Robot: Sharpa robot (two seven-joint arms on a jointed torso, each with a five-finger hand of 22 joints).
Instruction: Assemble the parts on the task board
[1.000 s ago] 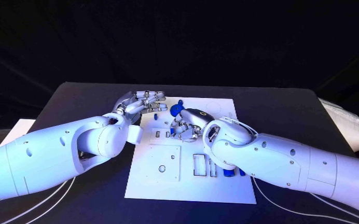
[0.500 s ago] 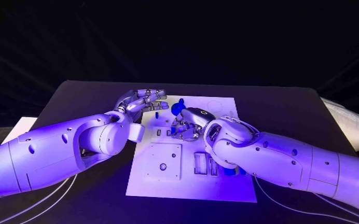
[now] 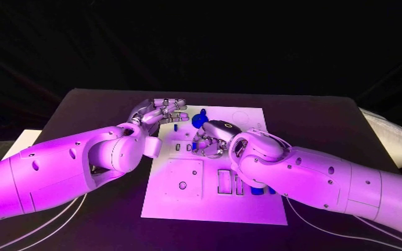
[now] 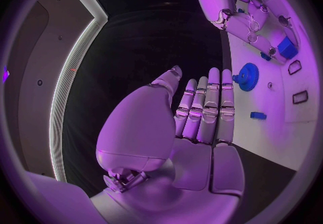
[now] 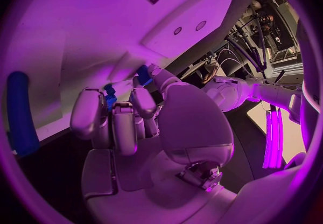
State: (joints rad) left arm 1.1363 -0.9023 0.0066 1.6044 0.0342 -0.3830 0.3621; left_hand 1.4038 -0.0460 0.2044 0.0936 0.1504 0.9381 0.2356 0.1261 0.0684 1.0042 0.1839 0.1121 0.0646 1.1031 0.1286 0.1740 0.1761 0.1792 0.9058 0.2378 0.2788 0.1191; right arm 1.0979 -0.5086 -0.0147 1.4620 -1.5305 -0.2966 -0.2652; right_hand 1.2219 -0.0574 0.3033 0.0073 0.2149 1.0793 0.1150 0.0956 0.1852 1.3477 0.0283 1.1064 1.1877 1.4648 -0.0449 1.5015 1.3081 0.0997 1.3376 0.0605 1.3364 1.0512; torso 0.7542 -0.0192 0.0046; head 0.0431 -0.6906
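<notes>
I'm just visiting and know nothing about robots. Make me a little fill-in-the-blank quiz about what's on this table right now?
1. The white board lies on a ______ table.
2. The small blue part is pinched in the fingers of the robot's ______ hand.
3. The round blue piece on the board near the left hand is a toothed ______.
4. The left hand holds ______.

Missing words: black; right; gear; nothing
</notes>
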